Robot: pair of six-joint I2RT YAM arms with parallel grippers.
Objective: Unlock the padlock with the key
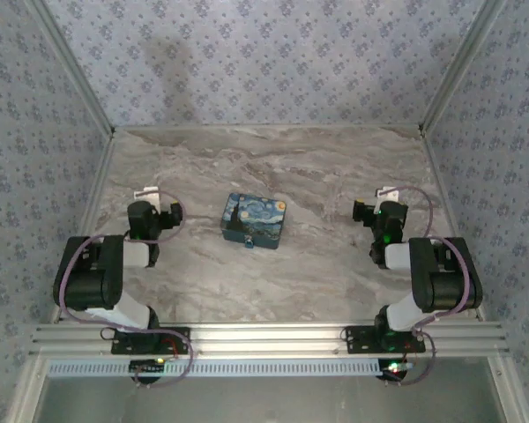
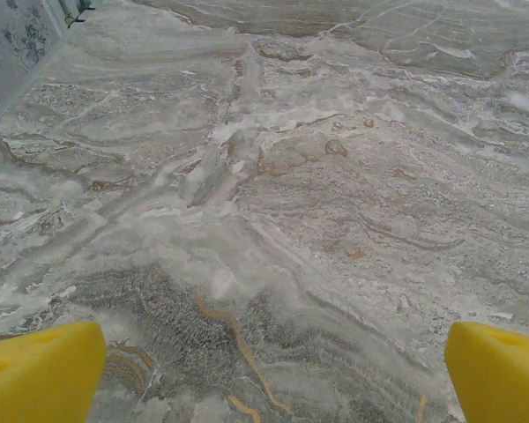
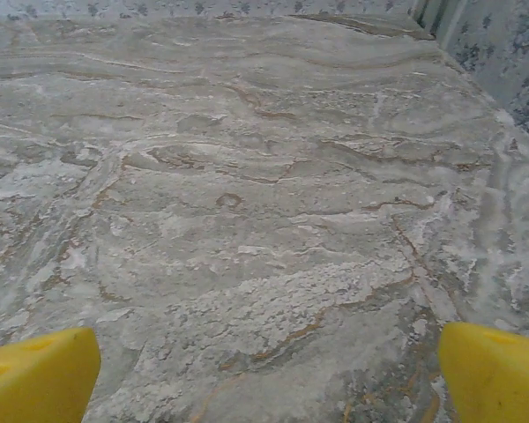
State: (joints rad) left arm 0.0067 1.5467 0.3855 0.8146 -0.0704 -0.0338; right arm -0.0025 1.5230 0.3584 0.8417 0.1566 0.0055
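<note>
A small box (image 1: 255, 218) printed with a starry-night painting sits mid-table. A tiny dark blue piece at its near side looks like the padlock (image 1: 248, 242). I cannot make out the key. My left gripper (image 1: 148, 195) rests left of the box, well apart from it, and my right gripper (image 1: 387, 194) rests far to its right. In the left wrist view the gripper (image 2: 273, 379) is open, its yellow fingertips (image 2: 40, 370) wide apart over bare marble. The right wrist view shows the other gripper (image 3: 269, 374) open too, with nothing between its fingertips (image 3: 35, 374).
The marble tabletop (image 1: 273, 163) is fenced by patterned walls at the back (image 1: 264, 62) and on both sides, with aluminium posts in the corners. An aluminium rail (image 1: 264, 337) runs along the near edge by the arm bases.
</note>
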